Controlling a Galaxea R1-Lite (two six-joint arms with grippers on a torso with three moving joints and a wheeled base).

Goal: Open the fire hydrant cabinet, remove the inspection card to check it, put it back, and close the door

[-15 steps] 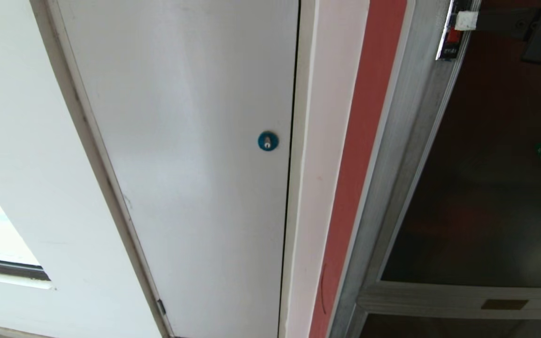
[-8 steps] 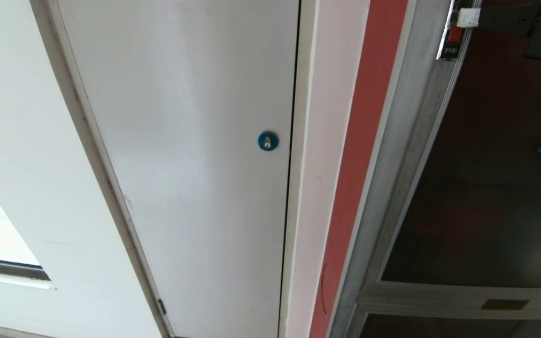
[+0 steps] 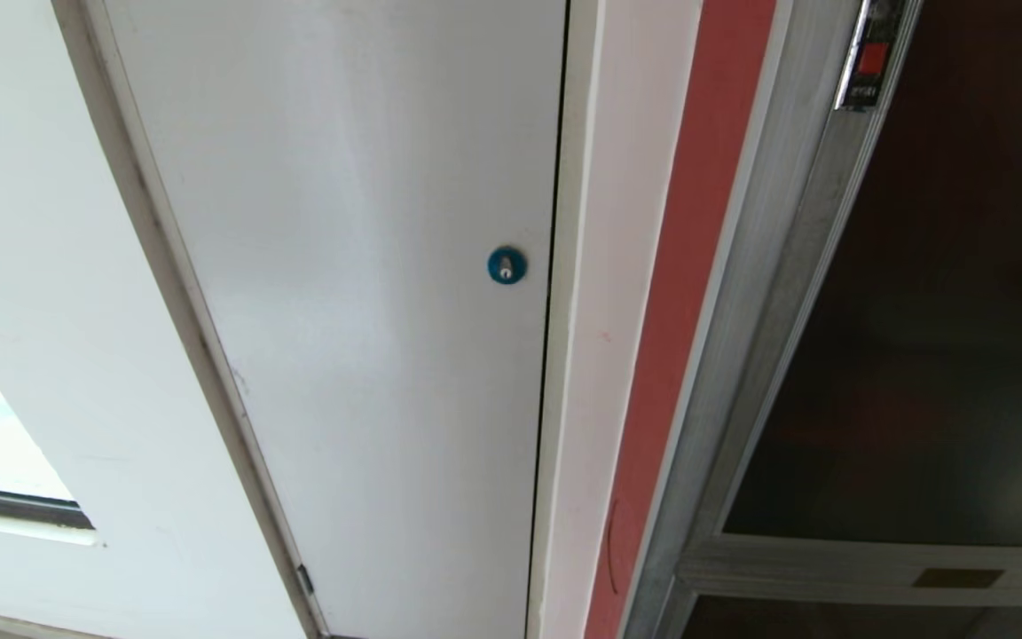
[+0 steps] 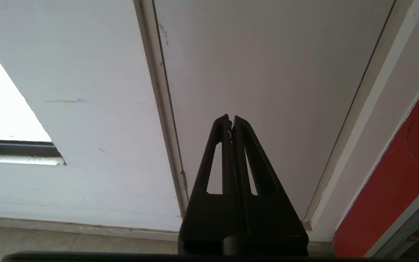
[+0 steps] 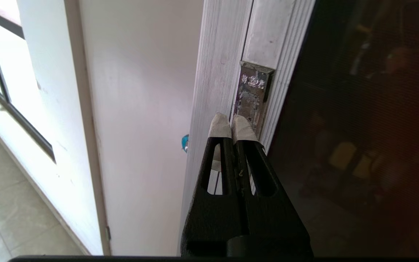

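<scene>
The door (image 3: 919, 355) is dark glossy glass in a brushed silver metal frame; its latch (image 5: 252, 96) is scuffed bare metal. The white panel (image 3: 342, 311) looks smooth, matt.

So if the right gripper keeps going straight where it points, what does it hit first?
Most likely the metal latch plate on the door frame: the shut right gripper points right at it. Depth is unclear.

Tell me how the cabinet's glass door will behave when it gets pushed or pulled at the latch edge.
The door is a large glass pane in a metal frame, so it likely swings stiffly as one piece and feels fairly heavy. The dark glass looks smooth and probably breakable, so the frame edge by the red latch seems the safer contact. The right gripper, jaws shut, sits at that edge.
</scene>
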